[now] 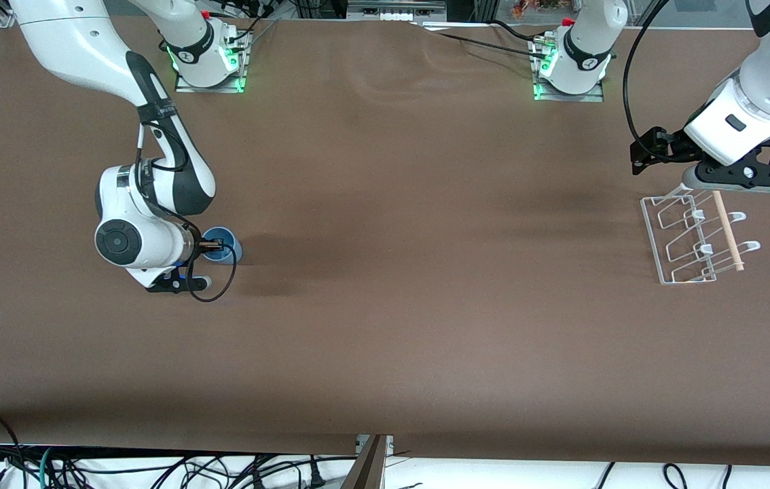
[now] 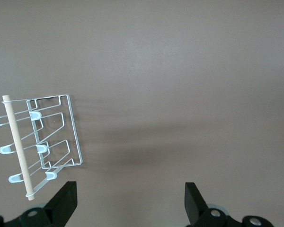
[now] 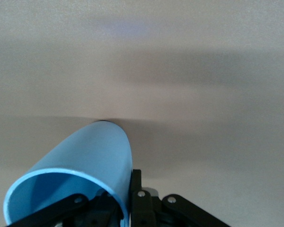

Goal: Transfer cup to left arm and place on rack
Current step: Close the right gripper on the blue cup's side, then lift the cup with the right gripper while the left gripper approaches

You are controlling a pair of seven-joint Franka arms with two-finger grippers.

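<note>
The table [image 1: 385, 326] is covered in brown cloth, and broad open room is left through its middle and along the camera-side edge. The left arm [image 1: 765, 81] is held at its own end, with the left gripper [image 2: 130, 198] spread wide above the rack's [image 1: 694, 238] edge. The rack is set near that end. The right gripper [image 1: 212, 246] is clamped on the rim of the cup [image 3: 80, 179] at the right arm's end. No legible writing is seen.
</note>
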